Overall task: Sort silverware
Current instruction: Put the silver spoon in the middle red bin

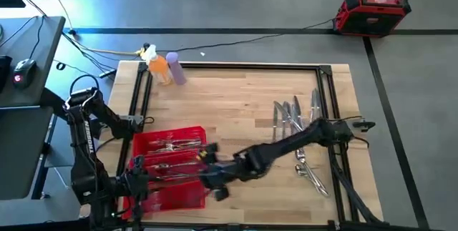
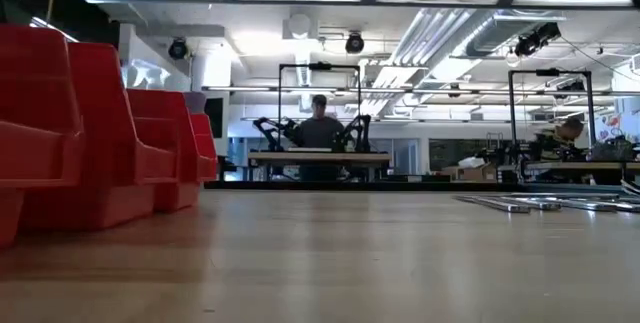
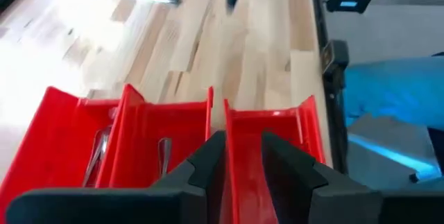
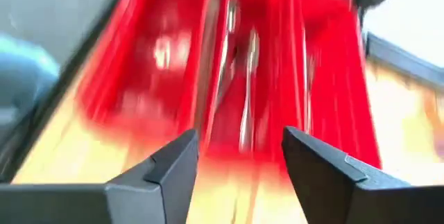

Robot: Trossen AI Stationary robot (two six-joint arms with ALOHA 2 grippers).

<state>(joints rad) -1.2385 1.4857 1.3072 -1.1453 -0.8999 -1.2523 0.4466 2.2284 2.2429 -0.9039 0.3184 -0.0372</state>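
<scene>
No writing legible. Right pincer (image 1: 215, 182) released, empty — lower centre of the high view, at the red tray (image 1: 187, 197) edge. Left pincer (image 3: 243, 156) parted, empty, over a tray compartment. Silverware (image 1: 295, 120) loose at right of the surface (image 1: 229, 102); more in the tray, seen from the high view and wrists. Bottles (image 1: 166, 69) upper left.

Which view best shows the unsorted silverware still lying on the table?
The high view: the loose silverware lies spread on the wood right of the red tray, every piece visible from above. The low view shows it only edge-on, as thin strips. The left wrist view catches a blurred cluster far off; the right wrist view shows none.
</scene>
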